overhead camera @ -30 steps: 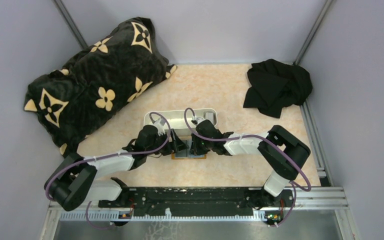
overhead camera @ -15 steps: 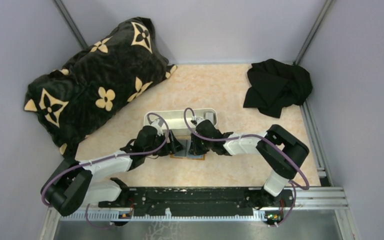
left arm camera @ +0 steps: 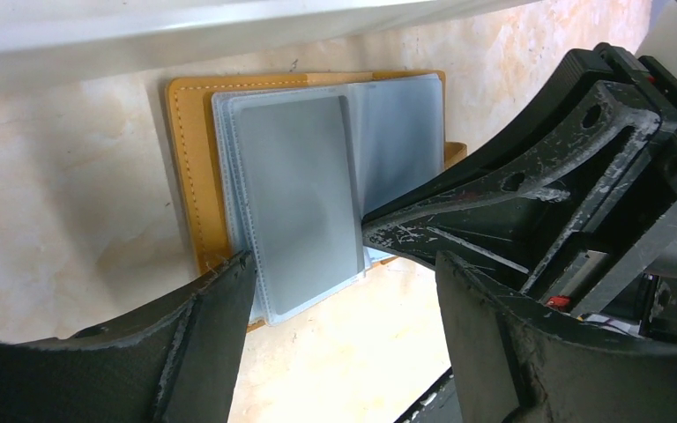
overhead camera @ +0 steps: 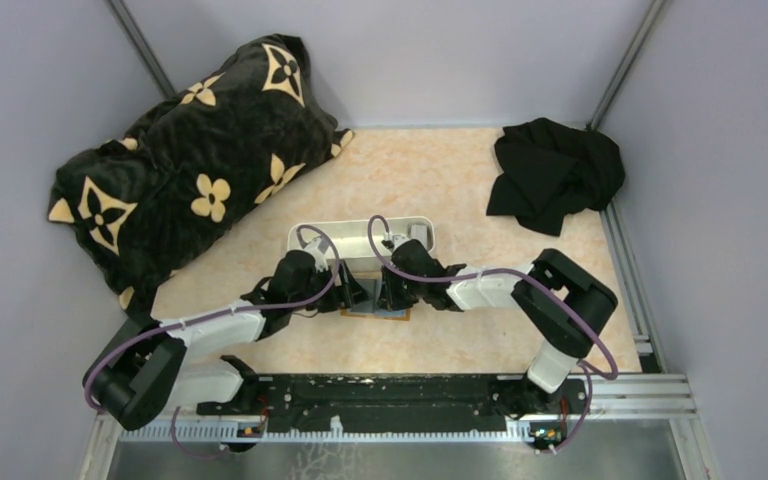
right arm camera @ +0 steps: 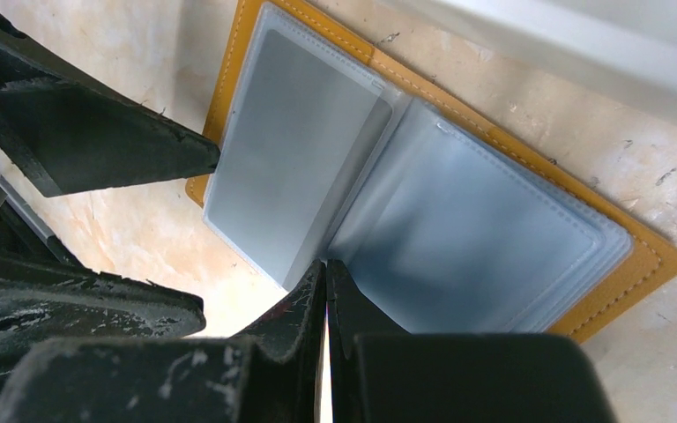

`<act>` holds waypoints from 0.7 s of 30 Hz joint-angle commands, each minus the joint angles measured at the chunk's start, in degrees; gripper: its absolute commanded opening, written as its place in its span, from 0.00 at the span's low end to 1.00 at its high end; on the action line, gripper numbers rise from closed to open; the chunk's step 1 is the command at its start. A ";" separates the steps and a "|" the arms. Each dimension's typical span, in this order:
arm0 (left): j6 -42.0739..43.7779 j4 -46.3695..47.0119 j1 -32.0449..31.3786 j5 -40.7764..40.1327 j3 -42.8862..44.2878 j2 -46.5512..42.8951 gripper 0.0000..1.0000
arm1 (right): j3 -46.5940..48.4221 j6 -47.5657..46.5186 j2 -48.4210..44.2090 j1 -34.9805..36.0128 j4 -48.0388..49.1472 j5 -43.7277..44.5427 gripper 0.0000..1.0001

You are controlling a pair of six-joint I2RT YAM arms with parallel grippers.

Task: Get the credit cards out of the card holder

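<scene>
The card holder (left arm camera: pixel 187 167) lies open on the table, orange-tan with clear sleeves; it also shows in the right wrist view (right arm camera: pixel 639 264) and as a sliver between the grippers from above (overhead camera: pixel 378 313). A grey credit card (left arm camera: pixel 295 189) sits inside the left sleeve (right arm camera: pixel 286 159). My left gripper (left arm camera: pixel 345 264) is open, its fingers (right arm camera: pixel 97 132) straddling the holder's near edge, around the card's end. My right gripper (right arm camera: pixel 324 266) is shut, its tip (left arm camera: pixel 372 225) resting on the sleeves at the centre fold. From above, both grippers (overhead camera: pixel 355 290) (overhead camera: pixel 388 290) meet over the holder.
A long white tray (overhead camera: pixel 360 234) stands just behind the holder. A black patterned pillow (overhead camera: pixel 190 160) fills the back left and a black cloth (overhead camera: pixel 552 172) lies at the back right. The enclosure's walls ring the table.
The left arm's elbow has swung slightly left and toward the base. Both grippers and the holder stay where they were.
</scene>
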 commanded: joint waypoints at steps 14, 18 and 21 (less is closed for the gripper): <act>-1.04 0.99 0.01 3.92 3.61 -2.48 0.80 | -1.98 0.19 2.33 -0.01 0.14 -0.17 0.03; -0.97 0.99 -0.05 3.98 3.65 -2.33 0.80 | -2.01 0.24 2.34 0.03 0.15 -0.26 0.03; -0.79 0.91 -0.05 4.28 3.76 -2.03 0.80 | -1.95 0.20 2.33 0.01 0.05 -0.25 0.03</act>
